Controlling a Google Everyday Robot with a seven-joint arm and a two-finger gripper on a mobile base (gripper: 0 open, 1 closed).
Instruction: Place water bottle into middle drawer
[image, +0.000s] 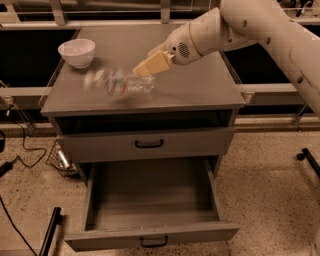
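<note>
- Where the table (200, 92) shows its flat grey top, we see the water bottle (122, 84) lying on its side. It is left of centre and near the front edge, with its whitish end turned to the left.
- We find the pincer (145, 67) just above the bottle's right-hand end, slanting down and to the left.
- We see that the pincer is apart, but cannot tell whether it touches the bottle.
- We see the white arm (260, 25) reaching in from the upper right, across the table's right side.
- We note a white bowl (76, 52) upright near the back left corner of the table, apart from the bottle.
- We see the middle drawer (150, 202) pulled far out below the table front, its small black handle (154, 243) at the middle of its front.
- We see the upper drawer (100, 146) pushed in just above it, with a dark open slot between that drawer and the table top.
- We make out a speckled floor (270, 180) around the table and a dark cable (15, 165) at the left.
</note>
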